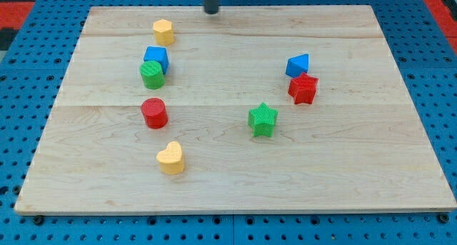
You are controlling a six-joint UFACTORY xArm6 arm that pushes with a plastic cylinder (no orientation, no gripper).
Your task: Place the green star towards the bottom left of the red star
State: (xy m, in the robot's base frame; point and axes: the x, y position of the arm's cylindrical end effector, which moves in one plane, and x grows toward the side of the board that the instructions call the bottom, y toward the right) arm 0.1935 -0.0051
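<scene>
Surface: pale wooden board (pixel 235 181) on blue pegboard (pixel 21 95).
Tip: my tip (pixel 211 11), a bare rod without jaws, at board's top edge.
Green star (pixel 262 120): centre, lower left of the red star (pixel 303 88).

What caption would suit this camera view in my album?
Green star sits lower left of red star; my tip waits at the board's top edge.

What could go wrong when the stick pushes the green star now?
1. The green star block already lies towards the bottom left of the red star block; another push might knock it away.
2. My tip is at the view's top, far off; coming down, it could bump the blue triangular block, which touches the red star, and shift both.
</scene>
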